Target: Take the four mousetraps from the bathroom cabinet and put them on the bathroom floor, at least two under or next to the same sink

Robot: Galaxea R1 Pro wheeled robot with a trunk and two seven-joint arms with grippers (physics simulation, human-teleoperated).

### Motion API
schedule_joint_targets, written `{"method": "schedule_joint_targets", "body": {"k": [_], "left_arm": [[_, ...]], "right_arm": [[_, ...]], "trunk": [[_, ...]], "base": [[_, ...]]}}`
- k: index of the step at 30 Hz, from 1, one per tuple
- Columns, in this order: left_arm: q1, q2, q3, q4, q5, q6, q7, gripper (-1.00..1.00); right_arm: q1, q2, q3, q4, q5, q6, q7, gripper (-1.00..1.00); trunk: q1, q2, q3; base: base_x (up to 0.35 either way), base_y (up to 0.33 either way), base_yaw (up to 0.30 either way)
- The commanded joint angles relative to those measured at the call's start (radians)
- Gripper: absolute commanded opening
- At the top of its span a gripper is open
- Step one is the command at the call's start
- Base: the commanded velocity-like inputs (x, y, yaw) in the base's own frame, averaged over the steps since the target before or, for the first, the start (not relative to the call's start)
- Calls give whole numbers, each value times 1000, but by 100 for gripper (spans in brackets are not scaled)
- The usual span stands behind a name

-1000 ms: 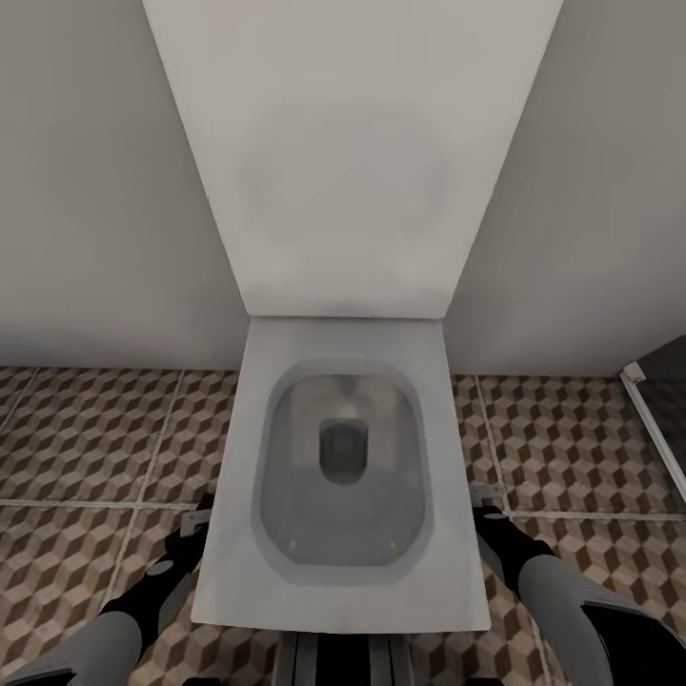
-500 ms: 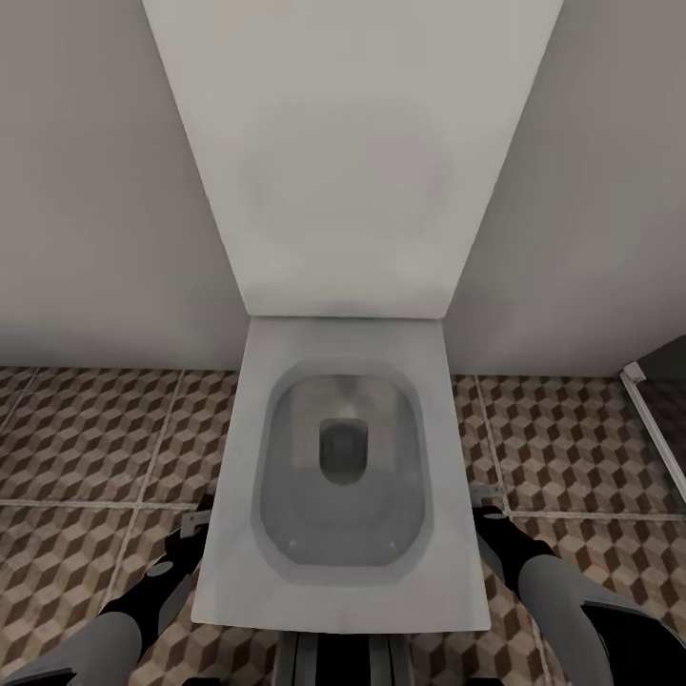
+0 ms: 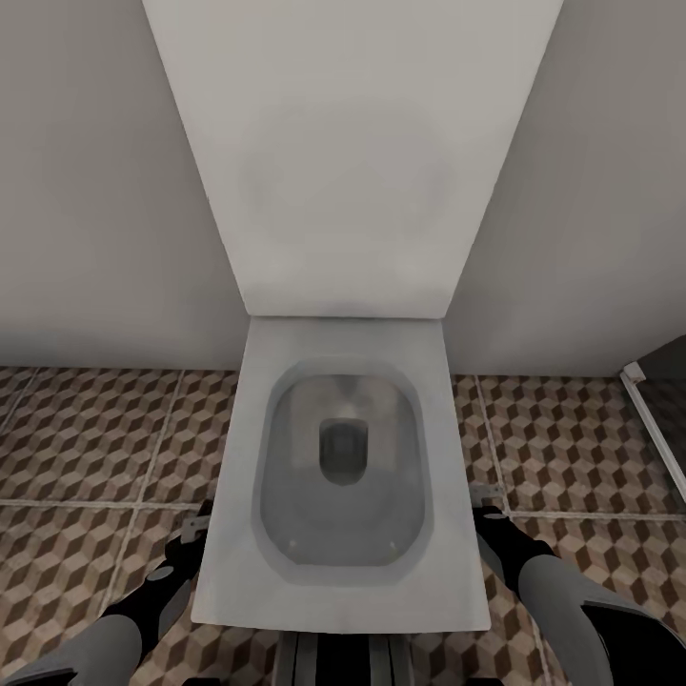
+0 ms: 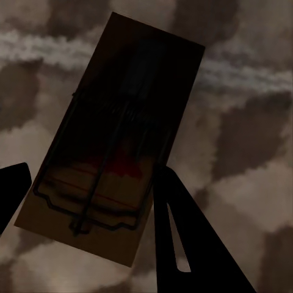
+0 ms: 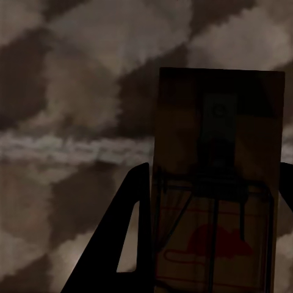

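Each arm carries a mousetrap low beside the white toilet [image 3: 338, 534], so the step in hand looks like the carry toward a drop spot. The left gripper [image 4: 85, 201] has its jaws closed on one mousetrap [image 4: 116, 134]; the right gripper [image 5: 210, 201] has its jaws closed on the other mousetrap [image 5: 217, 177], both just above the cube-patterned bathroom floor [image 3: 86, 429]. This is the toilet, not the sink, so next the base probably has to turn away and find the vanity. The toilet bowl looks empty.
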Motion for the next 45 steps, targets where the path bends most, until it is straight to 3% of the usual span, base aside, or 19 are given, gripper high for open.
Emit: {"method": "schedule_joint_targets", "body": {"k": [1,24,25,45], "left_arm": [[-1,0,4,2,-2,-4,0,-100],[-1,0,3,17,-2,-4,0,-100],[-1,0,3,18,-1,-4,0,100],[-1,-1,3,18,-2,-4,0,100]], "right_arm": [[0,1,-8,-2,10,5,0,-100],[0,1,-7,-3,10,5,0,-100],[0,1,-7,-3,10,5,0,-100],[0,1,-7,-3,10,5,0,-100]], "trunk": [[0,0,0],[0,0,0],[0,0,0],[0,0,0]], "base": [[0,0,0],[0,0,0],[0,0,0],[0,0,0]]}}
